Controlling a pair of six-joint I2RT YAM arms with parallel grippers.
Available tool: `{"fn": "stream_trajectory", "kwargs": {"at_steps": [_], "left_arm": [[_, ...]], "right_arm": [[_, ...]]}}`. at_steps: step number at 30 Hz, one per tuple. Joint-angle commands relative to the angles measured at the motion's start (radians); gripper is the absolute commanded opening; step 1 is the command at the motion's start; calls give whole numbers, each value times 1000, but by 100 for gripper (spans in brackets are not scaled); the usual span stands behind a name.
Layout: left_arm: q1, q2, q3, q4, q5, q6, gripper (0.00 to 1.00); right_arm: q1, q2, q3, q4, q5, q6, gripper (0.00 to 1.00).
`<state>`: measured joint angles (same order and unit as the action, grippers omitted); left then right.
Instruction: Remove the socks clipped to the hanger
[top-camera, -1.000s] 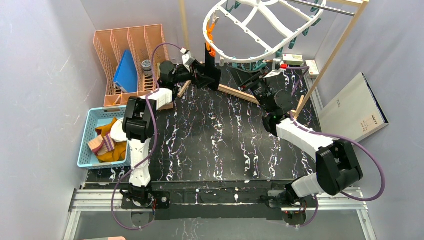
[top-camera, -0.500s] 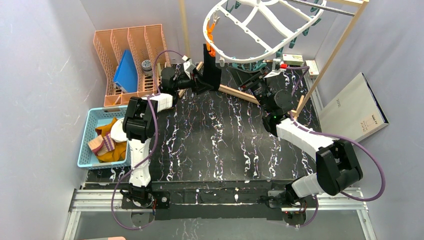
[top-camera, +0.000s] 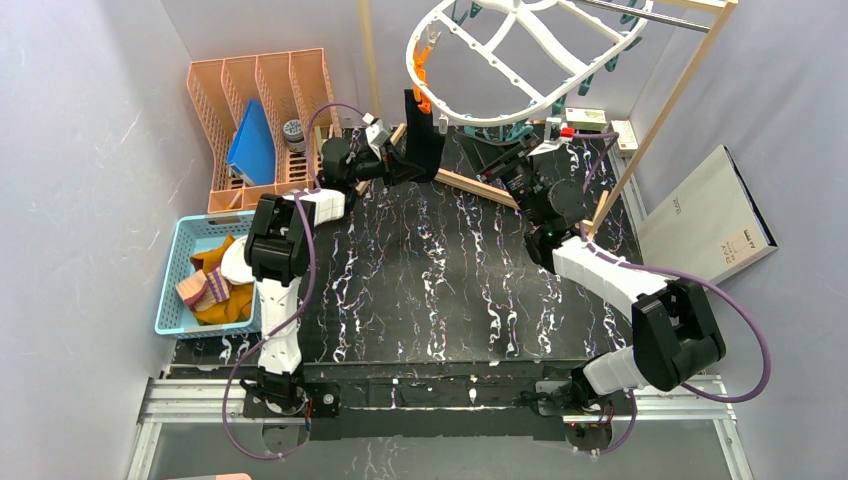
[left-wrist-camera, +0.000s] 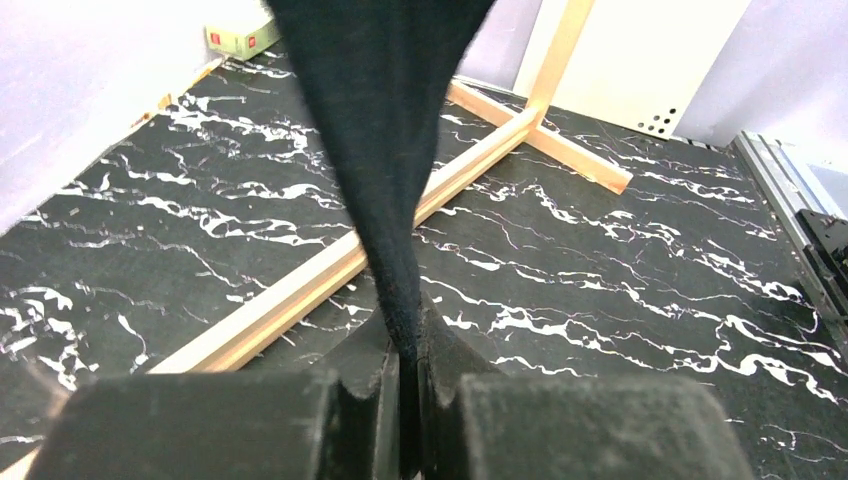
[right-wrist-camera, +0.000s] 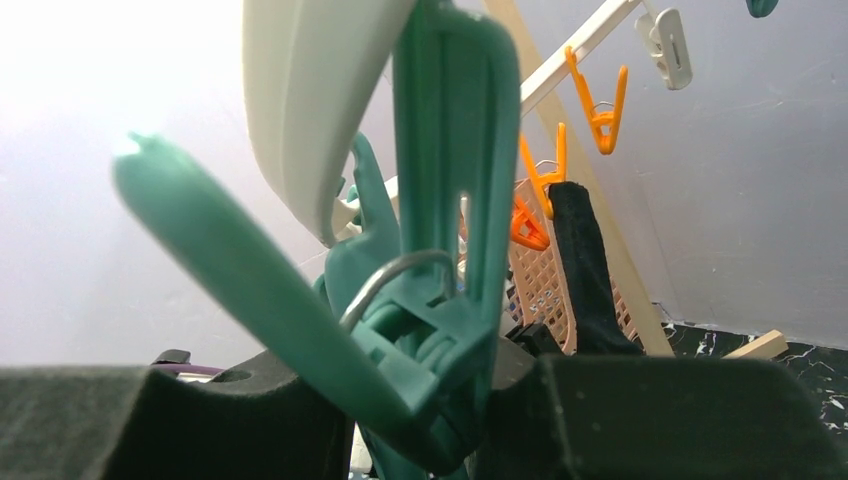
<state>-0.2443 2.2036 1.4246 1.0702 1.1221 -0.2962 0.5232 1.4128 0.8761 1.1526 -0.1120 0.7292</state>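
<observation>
When seen from above, looks nearly finished: several socks (top-camera: 215, 290) already in the blue basket (top-camera: 178, 228) at the left, only one black sock (top-camera: 421, 125) hanging from an orange clip (top-camera: 421, 85) on the left rim of the hanger (top-camera: 560, 95). On left wrist view, left gripper (left-wrist-camera: 408, 400) pinching the sock's lower end. On right wrist view, right gripper (right-wrist-camera: 420, 425) flanking a teal clip (right-wrist-camera: 440, 200); cannot tell if squeezing.
</observation>
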Motion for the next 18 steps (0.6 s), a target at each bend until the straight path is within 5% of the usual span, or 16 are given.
{"fn": "stream_trajectory", "kwargs": {"at_steps": [1, 4, 7, 18], "left_arm": [[-1, -100, -82, 33, -27, 11, 0], [-1, -184, -184, 34, -75, 39, 0], [-2, -310, -305, 33, -150, 52, 0], [-57, -834, -764, 16, -341, 52, 0]], "right_arm": [[-11, -30, 37, -10, 21, -1, 46], [-10, -32, 35, -26, 18, 14, 73], [-10, -41, 21, -35, 26, 33, 84], [6, -157, -173, -16, 14, 28, 93]]}}
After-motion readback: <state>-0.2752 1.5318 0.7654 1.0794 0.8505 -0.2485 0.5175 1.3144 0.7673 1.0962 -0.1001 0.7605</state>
